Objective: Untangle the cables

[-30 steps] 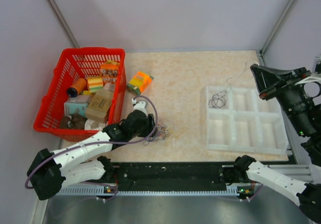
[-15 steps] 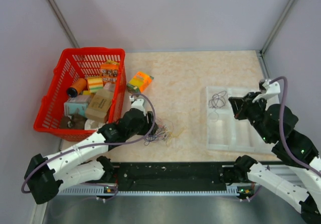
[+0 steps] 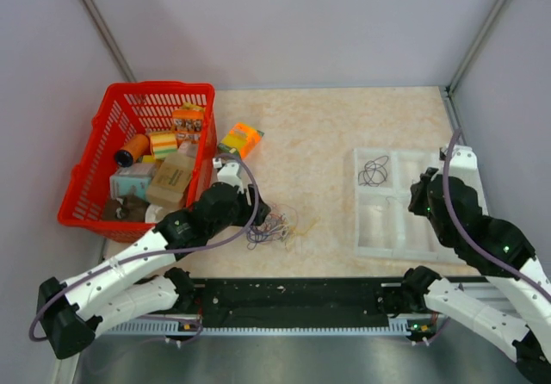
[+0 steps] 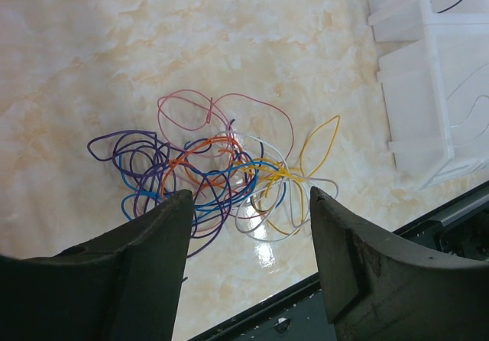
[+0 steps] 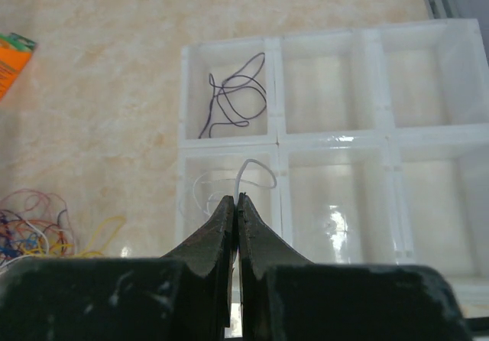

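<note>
The tangled cables (image 4: 221, 176) lie on the bench (image 4: 92, 66) near its front edge. The left gripper (image 4: 248, 211) is held open above them, jaws straddling the knot, presumably so that one strand can be picked. The right gripper (image 5: 237, 201) is closed, a white cable (image 5: 257, 167) seemingly pinched at its tip over a near compartment of the tray (image 5: 279, 138), evidently for sorting. A black cable (image 5: 233, 96) is lodged in the compartment beyond.
</note>
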